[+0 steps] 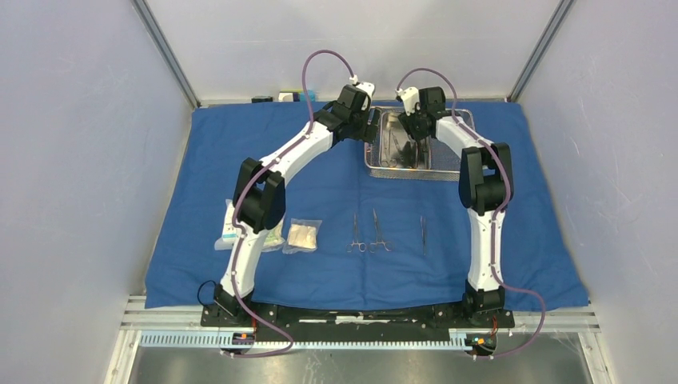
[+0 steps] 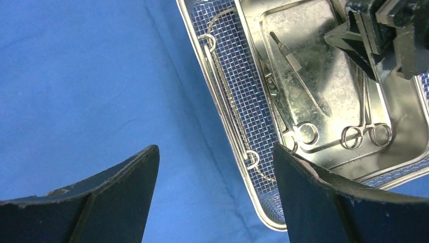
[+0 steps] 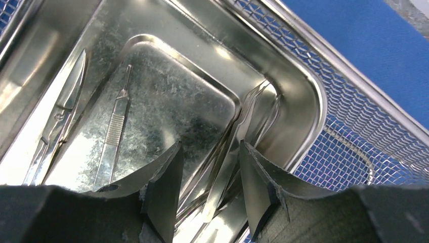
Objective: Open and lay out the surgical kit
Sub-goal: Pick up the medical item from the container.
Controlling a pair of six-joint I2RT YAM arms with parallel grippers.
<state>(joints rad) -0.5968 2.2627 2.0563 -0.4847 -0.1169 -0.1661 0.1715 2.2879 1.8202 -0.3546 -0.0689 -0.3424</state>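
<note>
Instruments below open right tool (image 3: 210, 147) jaws

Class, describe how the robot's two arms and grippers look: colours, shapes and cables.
The left arm and right arm are alike: white link shells with bulky black joint housings. A purplish cable loops along each from base to wrist. The left gripper and right gripper each have two dark, flat, wedge-shaped fingers with scuffed edges.
</note>
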